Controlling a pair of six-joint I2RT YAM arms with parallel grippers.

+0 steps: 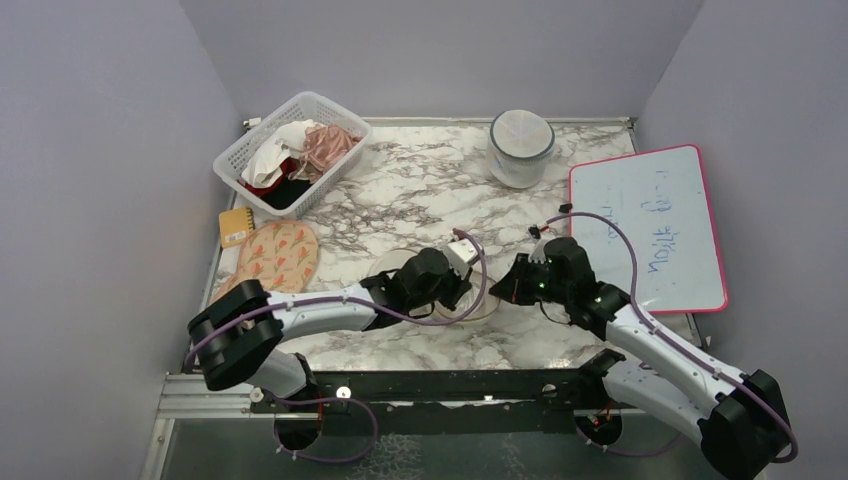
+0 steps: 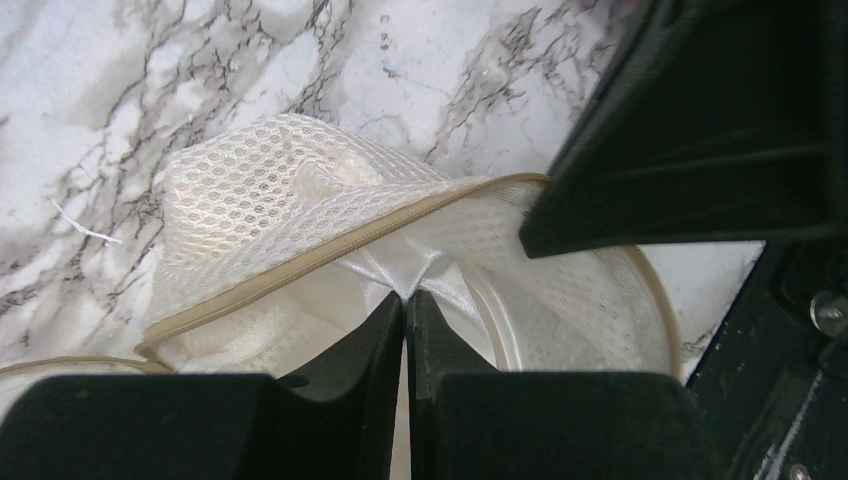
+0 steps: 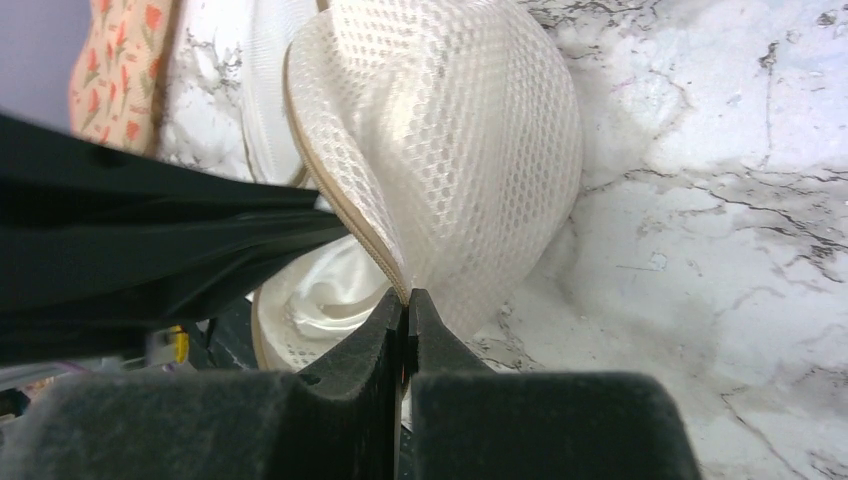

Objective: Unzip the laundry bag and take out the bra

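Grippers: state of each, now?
Left gripper: closed on glossy white fabric at the laundry bag opening.
Right gripper: closed on the bag's zipper edge.

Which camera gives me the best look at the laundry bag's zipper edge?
Left wrist: the laundry bag's tan zipper edge runs diagonally across the frame. Right wrist shows a shorter curved stretch, pinched by the right pincer. Top view: arms hide nearly all.

My marble table (image 1: 420,190): clothes basket (image 1: 238,150) in the far left corner, whiteboard (image 1: 640,220) along the right edge, laundry bag (image 2: 260,200) mid near edge.
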